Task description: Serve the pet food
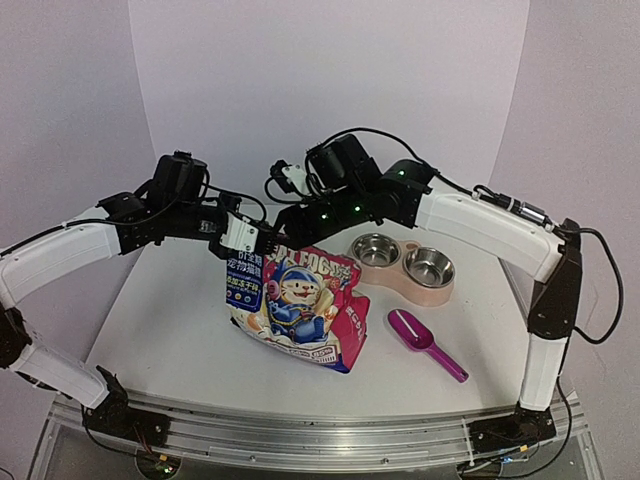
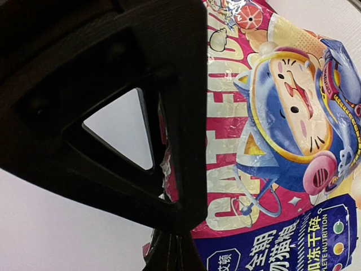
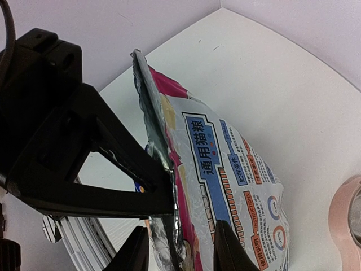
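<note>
The pet food pouch, glossy pink, blue and white with a cartoon cat, stands upright mid-table; the kibble inside is hidden. My left gripper is shut on the pouch's top left edge. In the left wrist view, its closed fingers pinch a strip of the pink edge beside the printed front. My right gripper is open astride the top edge. In the right wrist view its fingertips flank the foil mouth, with a gap on one side. The left gripper clamps just above.
A pink double-bowl feeder with steel bowls sits right of the pouch. A magenta scoop lies in front of it. One right-gripper finger fills much of the left wrist view. The table's rail runs along the near edge.
</note>
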